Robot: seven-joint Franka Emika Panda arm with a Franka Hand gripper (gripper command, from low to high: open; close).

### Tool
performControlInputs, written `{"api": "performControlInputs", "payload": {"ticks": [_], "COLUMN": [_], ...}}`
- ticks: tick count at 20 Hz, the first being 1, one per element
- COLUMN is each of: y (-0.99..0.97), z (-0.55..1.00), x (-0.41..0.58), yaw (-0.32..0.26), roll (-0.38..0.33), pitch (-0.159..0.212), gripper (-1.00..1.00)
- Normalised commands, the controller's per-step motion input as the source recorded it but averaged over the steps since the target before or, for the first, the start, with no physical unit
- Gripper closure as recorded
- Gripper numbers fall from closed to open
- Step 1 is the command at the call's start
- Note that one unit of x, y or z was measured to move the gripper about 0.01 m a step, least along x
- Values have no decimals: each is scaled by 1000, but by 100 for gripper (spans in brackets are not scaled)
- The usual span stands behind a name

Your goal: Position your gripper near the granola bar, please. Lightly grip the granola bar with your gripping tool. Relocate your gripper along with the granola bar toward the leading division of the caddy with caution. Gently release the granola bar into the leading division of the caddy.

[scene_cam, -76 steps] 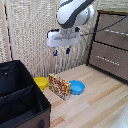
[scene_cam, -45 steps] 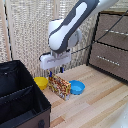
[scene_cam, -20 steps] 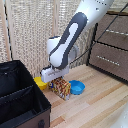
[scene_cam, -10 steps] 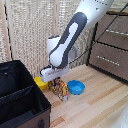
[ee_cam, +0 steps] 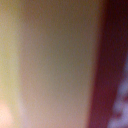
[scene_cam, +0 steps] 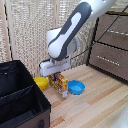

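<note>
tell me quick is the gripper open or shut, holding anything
Gripper: down at the granola bar; closed, holding it.

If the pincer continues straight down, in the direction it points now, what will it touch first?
Most likely the granola bar. In the exterior view the pincer points down right at the box's top, between the yellow bowl and the blue bowl. It already touches and holds the bar; the wrist view is only blur.

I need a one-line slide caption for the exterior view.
Gripper lowered onto the granola bar between yellow bowl and blue bowl, beside the caddy.
</note>
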Motion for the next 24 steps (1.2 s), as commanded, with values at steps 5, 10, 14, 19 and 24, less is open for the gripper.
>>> {"api": "performControlInputs", "payload": {"ticks": [5, 10, 14, 19, 24], "y": [105, 57, 9, -5, -8], "z": [653, 707, 779, 697, 638], "x": [107, 27, 26, -5, -18], "yaw": [-273, -279, -298, -348, -353], "roll": [78, 67, 22, 44, 78], "pitch": [3, 5, 6, 0, 0], "gripper": [100, 100, 100, 100, 100]}}
